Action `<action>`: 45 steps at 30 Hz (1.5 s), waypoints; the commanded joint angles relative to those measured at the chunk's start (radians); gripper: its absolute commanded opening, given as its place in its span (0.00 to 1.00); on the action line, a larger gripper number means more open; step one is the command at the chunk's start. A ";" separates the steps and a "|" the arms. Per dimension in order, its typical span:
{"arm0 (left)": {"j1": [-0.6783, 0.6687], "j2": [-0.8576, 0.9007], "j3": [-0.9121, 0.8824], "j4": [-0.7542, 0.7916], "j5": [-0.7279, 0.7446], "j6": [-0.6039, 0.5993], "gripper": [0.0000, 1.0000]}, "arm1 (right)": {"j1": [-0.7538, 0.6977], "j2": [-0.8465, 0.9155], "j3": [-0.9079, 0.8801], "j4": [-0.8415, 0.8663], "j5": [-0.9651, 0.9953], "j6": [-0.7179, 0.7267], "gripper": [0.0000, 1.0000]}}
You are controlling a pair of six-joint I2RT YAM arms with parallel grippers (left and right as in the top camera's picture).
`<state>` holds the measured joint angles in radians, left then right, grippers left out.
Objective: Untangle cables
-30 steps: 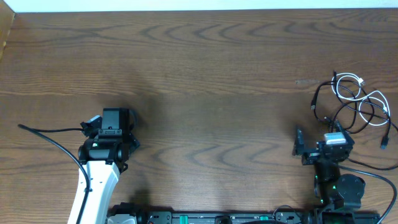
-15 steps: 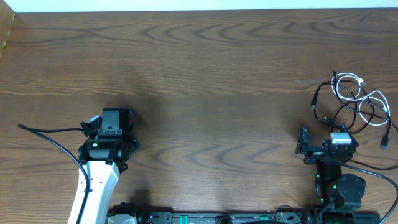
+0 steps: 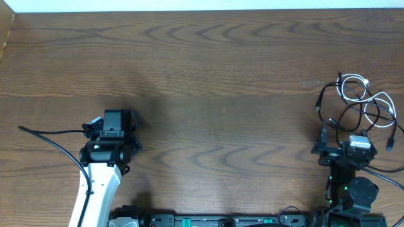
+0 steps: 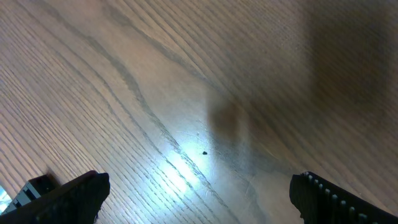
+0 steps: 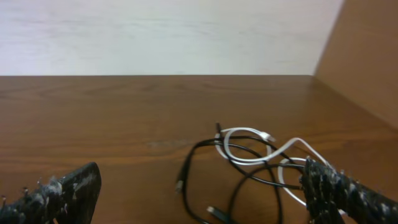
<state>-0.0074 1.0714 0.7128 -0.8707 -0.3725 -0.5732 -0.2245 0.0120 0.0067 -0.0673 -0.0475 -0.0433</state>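
Over the last second the right gripper (image 3: 344, 141) has slid rightward along the near edge of the desk (image 3: 221, 75), so it now sits just below the cables (image 3: 360, 104) rather than off to their left. The left gripper (image 3: 117, 120) has not moved. In the right wrist view the tangle lies directly ahead, with the white cable (image 5: 249, 134) looping over and through the black ones and a few small plugs showing at the loose ends. The right gripper is released, its fingers spread wide at either side of that view, holding nothing and touching no cable. The left gripper (image 4: 202, 196) is also released, over bare wood well away from the heap, which stays bunched at the desk's far right side. I judge the shift to be a lining-up for a first grasp, with the untangling itself not yet begun. No brand, label or writing can be read on the cables, arms or desk.
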 commanded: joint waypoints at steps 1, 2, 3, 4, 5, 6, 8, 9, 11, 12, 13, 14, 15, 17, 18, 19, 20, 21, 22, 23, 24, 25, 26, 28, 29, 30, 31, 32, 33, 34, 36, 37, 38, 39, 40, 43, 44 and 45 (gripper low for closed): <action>0.004 0.000 0.006 -0.003 -0.020 -0.008 0.98 | -0.018 -0.006 -0.001 -0.004 0.012 0.013 0.99; 0.004 0.000 0.006 -0.003 -0.020 -0.008 0.98 | -0.016 -0.006 -0.001 -0.004 0.012 0.013 0.99; 0.004 0.000 0.006 -0.003 -0.020 -0.008 0.98 | -0.013 -0.007 -0.001 -0.004 0.013 0.013 0.99; 0.004 0.000 0.006 -0.003 -0.020 -0.008 0.98 | -0.010 -0.006 -0.001 -0.004 0.012 0.013 0.99; 0.004 0.000 0.006 -0.003 -0.020 -0.008 0.98 | -0.007 -0.006 -0.001 -0.004 0.012 0.013 0.99; 0.004 0.000 0.006 -0.003 -0.020 -0.008 0.98 | -0.003 -0.006 -0.001 -0.004 0.012 0.013 0.99; 0.003 0.000 0.006 -0.003 -0.020 -0.008 0.98 | 0.000 -0.007 -0.001 -0.004 0.013 0.013 0.99; 0.001 -0.002 0.006 -0.003 -0.020 -0.008 0.98 | 0.003 -0.006 -0.001 -0.004 0.012 0.013 0.99; 0.002 -0.011 0.006 -0.003 -0.020 -0.008 0.98 | 0.009 -0.007 -0.001 -0.004 0.013 0.013 0.99; 0.002 -0.019 0.006 -0.003 -0.020 -0.008 0.98 | 0.011 -0.006 -0.001 -0.004 0.012 0.013 0.99; 0.002 -0.040 0.006 -0.003 -0.020 -0.008 0.98 | 0.011 -0.006 -0.001 -0.004 0.012 0.013 0.99; 0.003 -0.064 0.005 -0.004 -0.020 -0.008 0.98 | 0.011 -0.006 -0.001 -0.004 0.012 0.013 0.99; 0.003 -0.096 0.005 -0.003 -0.020 -0.008 0.98 | 0.011 -0.006 -0.001 -0.004 0.012 0.013 0.99; 0.003 -0.165 0.005 -0.003 -0.020 -0.008 0.98 | 0.011 -0.006 -0.001 -0.004 0.012 0.013 0.99; 0.003 -0.218 0.005 -0.003 -0.020 -0.008 0.98 | 0.011 -0.006 -0.001 -0.004 0.012 0.013 0.99; 0.003 -0.259 0.005 -0.003 -0.020 -0.008 0.98 | 0.011 -0.006 -0.001 -0.004 0.012 0.013 0.99; 0.003 -0.300 0.005 -0.004 -0.020 -0.008 0.98 | 0.011 -0.006 -0.001 -0.004 0.012 0.013 0.99; 0.003 -0.346 0.005 -0.003 -0.020 -0.008 0.98 | 0.011 -0.006 -0.001 -0.004 0.012 0.013 0.99; 0.003 -0.393 0.005 -0.003 -0.020 -0.008 0.98 | 0.011 -0.006 -0.001 -0.004 0.012 0.013 0.99; 0.003 -0.435 0.005 -0.003 -0.020 -0.008 0.98 | 0.011 -0.006 -0.001 -0.004 0.012 0.013 0.99; 0.003 -0.468 0.005 -0.003 -0.020 -0.008 0.98 | 0.011 -0.006 -0.001 -0.004 0.012 0.013 0.99; 0.003 -0.502 0.005 -0.004 -0.020 -0.008 0.98 | 0.011 -0.006 -0.001 -0.004 0.012 0.013 0.99; 0.003 -0.535 0.005 -0.004 -0.020 -0.008 0.98 | 0.011 -0.006 -0.001 -0.004 0.012 0.013 0.99; 0.003 -0.572 0.005 -0.004 -0.020 -0.008 0.98 | 0.011 -0.006 -0.001 -0.004 0.012 0.013 0.99; 0.003 -0.587 0.005 -0.004 -0.020 -0.008 0.98 | 0.011 -0.006 -0.001 -0.004 0.012 0.013 0.99; 0.003 -0.597 0.005 -0.004 -0.020 -0.008 0.98 | 0.011 -0.006 -0.001 -0.004 0.012 0.013 0.99; 0.003 -0.600 0.005 -0.004 -0.020 -0.008 0.98 | 0.011 -0.006 -0.001 -0.004 0.012 0.013 0.99; 0.003 -0.602 0.005 -0.004 -0.020 -0.008 0.98 | 0.011 -0.006 -0.001 -0.004 0.012 0.013 0.99; 0.003 -0.602 0.005 -0.004 -0.020 -0.008 0.98 | 0.011 -0.006 -0.001 -0.004 0.012 0.013 0.99; 0.003 -0.600 0.005 -0.004 -0.020 -0.008 0.98 | 0.011 -0.006 -0.001 -0.004 0.012 0.013 0.99; 0.003 -0.597 0.005 -0.004 -0.020 -0.008 0.98 | 0.011 -0.006 -0.001 -0.004 0.012 0.013 0.99; 0.003 -0.596 0.005 -0.004 -0.020 -0.008 0.98 | 0.011 -0.006 -0.001 -0.004 0.012 0.013 0.99; 0.003 -0.595 0.005 -0.004 -0.020 -0.008 0.98 | 0.011 -0.006 -0.001 -0.004 0.012 0.013 0.99; 0.003 -0.595 0.005 -0.004 -0.020 -0.008 0.98 | 0.011 -0.006 -0.001 -0.004 0.012 0.013 0.99; 0.003 -0.595 -0.001 -0.004 -0.020 -0.008 0.98 | 0.011 -0.006 -0.001 -0.004 0.012 0.013 0.99; 0.003 -0.602 -0.021 -0.004 -0.020 -0.008 0.98 | 0.011 -0.006 -0.001 -0.004 0.012 0.013 0.99; 0.003 -0.609 -0.030 -0.004 -0.020 -0.008 0.98 | 0.011 -0.006 -0.001 -0.004 0.012 0.013 0.99; 0.003 -0.618 -0.039 -0.004 -0.020 -0.008 0.98 | 0.009 -0.006 -0.001 -0.004 0.012 0.013 0.99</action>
<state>-0.0074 0.4740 0.7025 -0.8711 -0.3725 -0.5766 -0.2184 0.0120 0.0067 -0.0673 -0.0441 -0.0429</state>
